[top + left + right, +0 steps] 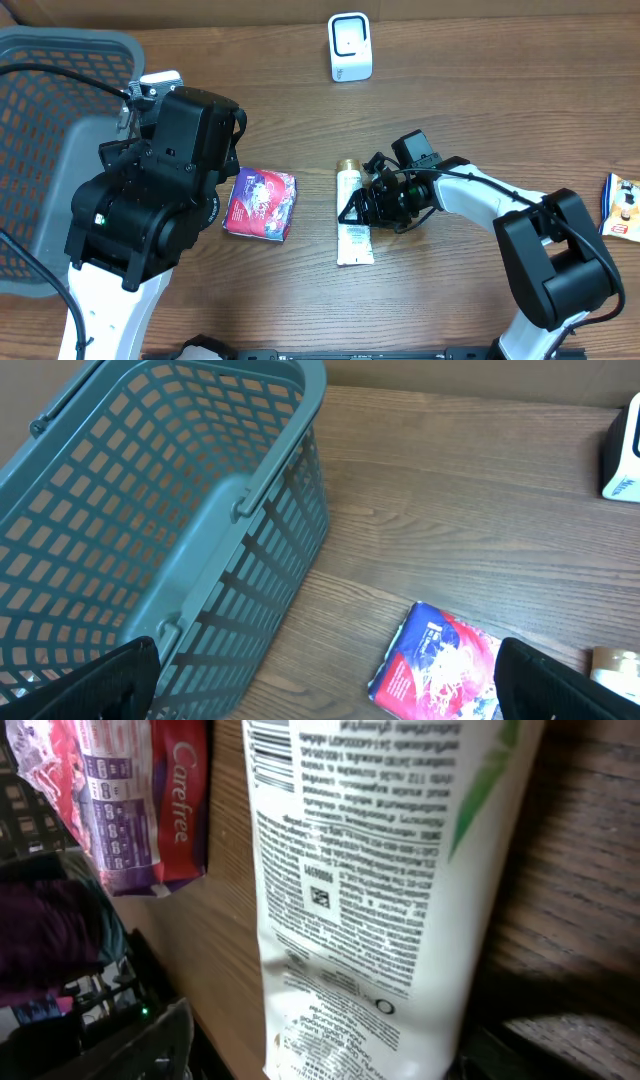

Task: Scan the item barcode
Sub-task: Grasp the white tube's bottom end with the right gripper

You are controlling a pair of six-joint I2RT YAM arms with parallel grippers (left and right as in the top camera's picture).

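My right arm (500, 205) reaches in from the lower right edge of the surface (480, 90), its forearm stretched low and leftward toward the middle. The wrist is turned so that my right fingers (140, 1048) point at the white tube (352, 222). The tube lies flat on the surface, its gold cap (348, 165) toward the far side and its crimped end toward me. My right fingers stand apart on either side of the tube. In the wrist view, bare wood shows between one finger and the tube's printed side, so they are not clamping it. That side carries small print and a barcode (272, 748).

My left arm (150, 210) rises bulky at the left, bent over the near edge of the grey basket (40, 110). My left fingers (90, 680) are spread wide and hold nothing, above the surface between the basket and a red and purple Carefree pack (260, 205). The pack lies just left of the tube. The white scanner (350, 47) stands at the far edge, well apart from the tube.
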